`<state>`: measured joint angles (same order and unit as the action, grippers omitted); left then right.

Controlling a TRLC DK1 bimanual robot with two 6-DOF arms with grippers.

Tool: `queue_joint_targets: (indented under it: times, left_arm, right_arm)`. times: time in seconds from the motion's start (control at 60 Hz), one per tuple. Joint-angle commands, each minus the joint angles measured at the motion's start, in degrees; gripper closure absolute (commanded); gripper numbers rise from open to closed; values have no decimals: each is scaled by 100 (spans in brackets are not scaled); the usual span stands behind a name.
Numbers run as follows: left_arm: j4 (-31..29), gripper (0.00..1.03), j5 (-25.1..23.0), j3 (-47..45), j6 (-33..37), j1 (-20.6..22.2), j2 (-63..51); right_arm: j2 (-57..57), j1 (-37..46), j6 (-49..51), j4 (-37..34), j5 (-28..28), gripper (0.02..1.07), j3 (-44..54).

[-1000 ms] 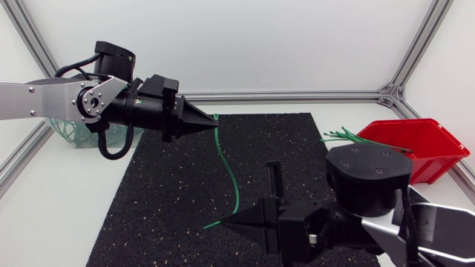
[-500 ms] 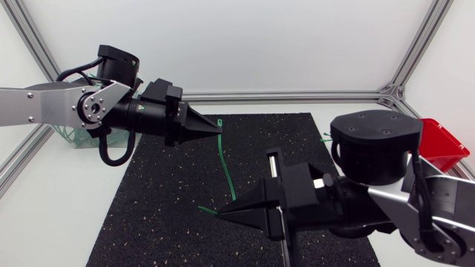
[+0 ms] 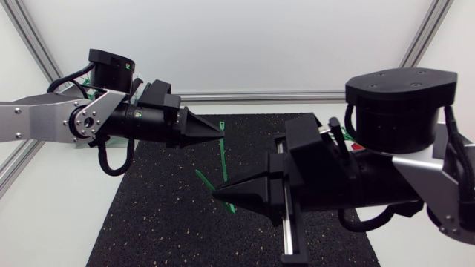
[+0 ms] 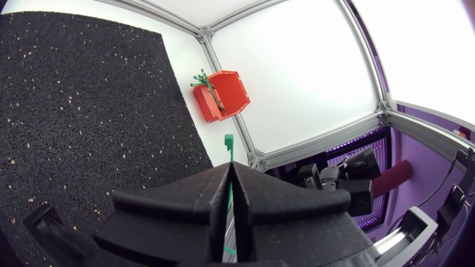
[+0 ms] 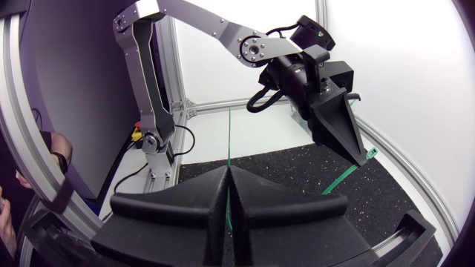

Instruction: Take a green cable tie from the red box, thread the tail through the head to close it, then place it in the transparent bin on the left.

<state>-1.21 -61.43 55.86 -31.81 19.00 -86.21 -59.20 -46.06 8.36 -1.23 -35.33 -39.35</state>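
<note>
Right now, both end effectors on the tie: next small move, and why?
Probably tilt the right end effector so its tail end aims at the head at the left end effector: both are shut on the green cable tie, unthreaded.

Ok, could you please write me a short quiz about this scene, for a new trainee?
1. True or false: only the right jaws hold the tie.
2. The tie's head is: A just past the left jaws' tips; B at the right jaws' tips; C hanging free.
3. Fill in: spare ties stick out of the ___ box.
Key: 1 false, both pairs grip it; 2 A; 3 red.
</note>
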Motion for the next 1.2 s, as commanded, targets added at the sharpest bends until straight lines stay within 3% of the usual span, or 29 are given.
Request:
queue_joint_targets:
  times: [0.0, 0.183, 0.317, 0.65, 0.917, 1.183]
  left_arm:
    - [218, 100, -9, -233, -203, 103, 149]
    - [438, 100, 17, -295, -308, 174, 245]
    - [657, 100, 52, -365, -431, 218, 333]
    - [1800, 100, 404, -857, -1037, 534, 711]
    - [2486, 100, 500, -1173, -1275, 481, 896]
    - [2995, 100, 500, -1367, -1284, 429, 949]
  right_arm:
    - [49, -25, -405, -210, 18, 102, -248]
    - [-4, -17, -1012, -905, 9, 102, -723]
    - [154, 388, -2594, -659, -176, 102, -609]
    - [-30, 897, -3895, -676, -1222, 102, -1030]
    - [-338, 897, -4826, -641, -1441, 102, -1382]
    - [-505, 1100, -6531, -632, -1661, 102, -1540]
